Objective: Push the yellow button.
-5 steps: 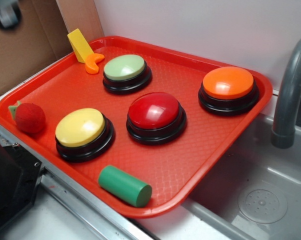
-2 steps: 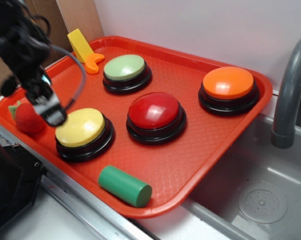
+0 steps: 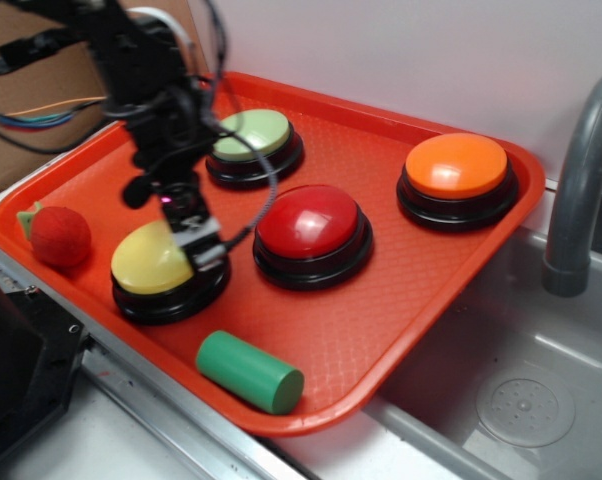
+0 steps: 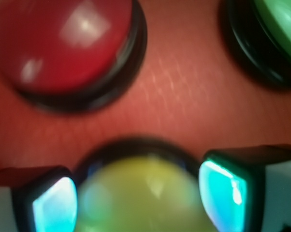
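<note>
The yellow button [image 3: 146, 262], a yellow dome on a black base, sits at the front left of the red tray [image 3: 381, 300]. My gripper [image 3: 199, 248] is down over the right part of its dome; whether it touches is unclear. In the wrist view the blurred yellow dome [image 4: 140, 193] fills the gap between my two fingers [image 4: 223, 193], which stand wide apart. The gripper [image 4: 138, 200] is open and holds nothing.
On the tray are a red button [image 3: 307, 222] right of the gripper, a pale green button [image 3: 249, 135] behind it, an orange button [image 3: 456, 165] at the far right, a green cylinder [image 3: 249, 372] in front and a red ball [image 3: 59, 236] at left. A grey faucet [image 3: 581, 180] and sink [image 3: 521, 400] lie to the right.
The arm came into view from the left. It has moved right, from the yellow button's left edge to over its right part. The buttons have not moved.
</note>
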Controlling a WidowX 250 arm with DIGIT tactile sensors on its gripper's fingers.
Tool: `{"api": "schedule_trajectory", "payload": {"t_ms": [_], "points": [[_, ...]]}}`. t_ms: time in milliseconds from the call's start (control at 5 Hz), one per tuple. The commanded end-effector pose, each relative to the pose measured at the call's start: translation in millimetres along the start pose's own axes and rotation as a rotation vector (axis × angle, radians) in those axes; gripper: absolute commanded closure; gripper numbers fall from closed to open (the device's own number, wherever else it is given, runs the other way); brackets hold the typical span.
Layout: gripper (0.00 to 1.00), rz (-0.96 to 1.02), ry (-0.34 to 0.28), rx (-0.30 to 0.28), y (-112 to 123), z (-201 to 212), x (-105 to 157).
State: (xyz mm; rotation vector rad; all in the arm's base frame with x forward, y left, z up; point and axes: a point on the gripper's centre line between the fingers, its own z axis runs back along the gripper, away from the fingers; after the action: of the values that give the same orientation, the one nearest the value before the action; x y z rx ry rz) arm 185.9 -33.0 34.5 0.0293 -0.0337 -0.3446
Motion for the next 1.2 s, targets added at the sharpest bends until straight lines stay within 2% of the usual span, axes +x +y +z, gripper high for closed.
{"api": "schedule_trajectory", "payload": {"t_ms": [0,200,400,800,1000], "points": [[0.0,-0.033,-0.011,0.034,-1,24,4],[0.0,0.022,-0.058,0.059,-4,75,-5],[0.0,0.052,-0.078,0.041,-4,94,-18],[0.0,0.134,0.001,0.027,4,102,-25],[0.0,0.177,-0.01,-0.002,15,112,-33]]}}
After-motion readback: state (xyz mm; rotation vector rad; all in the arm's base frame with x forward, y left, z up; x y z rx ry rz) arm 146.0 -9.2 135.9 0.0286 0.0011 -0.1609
